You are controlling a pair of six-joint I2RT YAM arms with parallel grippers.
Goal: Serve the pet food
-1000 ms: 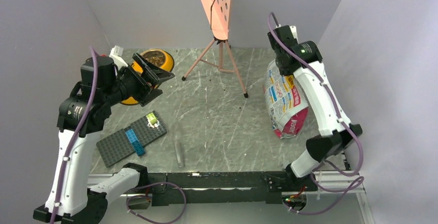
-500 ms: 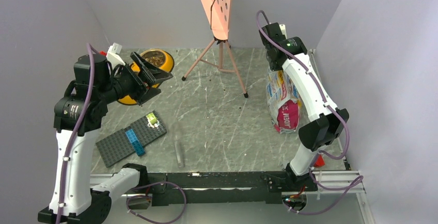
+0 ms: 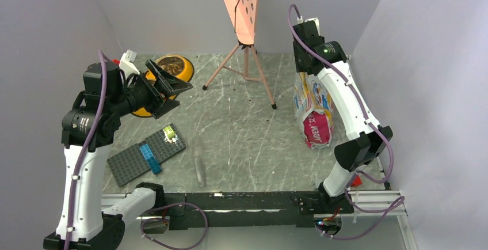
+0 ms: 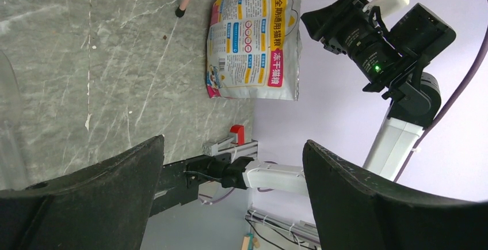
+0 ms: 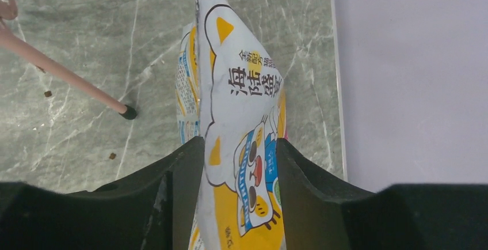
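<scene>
The pet food (image 3: 171,63) fills the far steel bowl of the yellow dish (image 3: 185,70) at the back left. A few stray pellets (image 5: 48,94) lie on the table. My left gripper (image 3: 183,93) hangs open and empty just right of the dish, its tips (image 4: 233,146) wide apart. The cartoon-printed bag (image 3: 313,112) stands upright at the right. My right gripper (image 5: 240,146) is above it and open, with a jaw on either side of the bag's top (image 5: 241,88). In the top view the wrist hides those jaws.
A pink tripod stand (image 3: 244,48) rises at the back centre, with one foot (image 5: 129,112) near the bag. A grey baseplate (image 3: 129,166) with a blue brick (image 3: 151,158) lies front left, beside a clear tube (image 3: 199,166). The side wall is close behind the bag.
The right arm has swung in and stood the bag upright from its lean. Its jaws, shut on the bag's top before, have parted. The left arm barely moved.
</scene>
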